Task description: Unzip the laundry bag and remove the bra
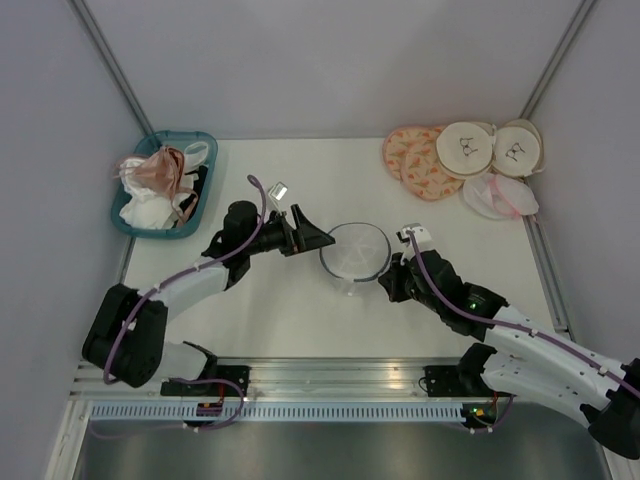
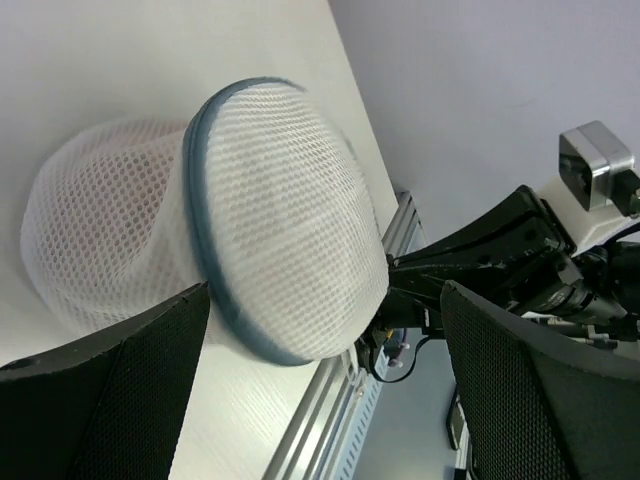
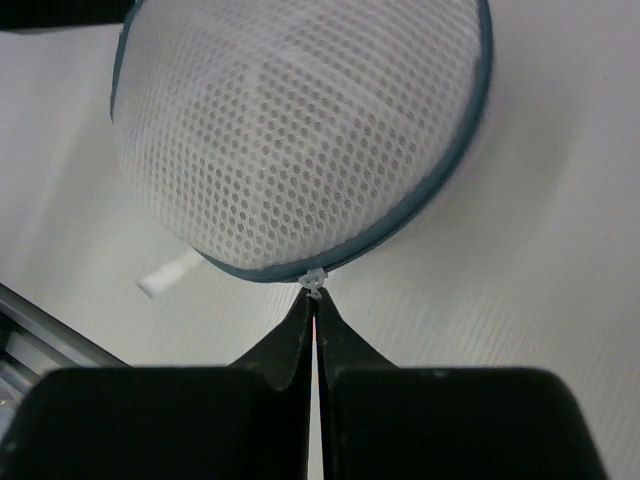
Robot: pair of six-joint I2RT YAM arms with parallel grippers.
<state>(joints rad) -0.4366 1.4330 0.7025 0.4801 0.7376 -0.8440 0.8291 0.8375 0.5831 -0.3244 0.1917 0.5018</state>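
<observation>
The laundry bag (image 1: 355, 250) sits in the middle of the counter (image 1: 300, 320) between your two arms, round mesh lid up. As far as the views show, its blue-grey rim is zipped all the way round. Your right gripper (image 3: 314, 300) has its fingers pressed together, and the tips meet on the small white zipper pull (image 3: 314, 281) at the edge of the rim. It looks pinched, though the hold is thin. Your left gripper (image 2: 325, 300) has its fingers spread wide, both at the bag's left edge; you cannot tell whether the pads touch the mesh. The bra cannot be made out through the mesh.

The step in hand is the unzipping, and none of it looks done. Brace first: close the left fingers gently on the bag's wall below the rim, since the soft mesh will likely buckle. Then draw the pull along the curve of the rim, not straight out from it. A straight tug would probably drag the whole bag or slip the tab from the fingertips. Follow the arc in short sections and watch the right wrist view for slipping.
</observation>
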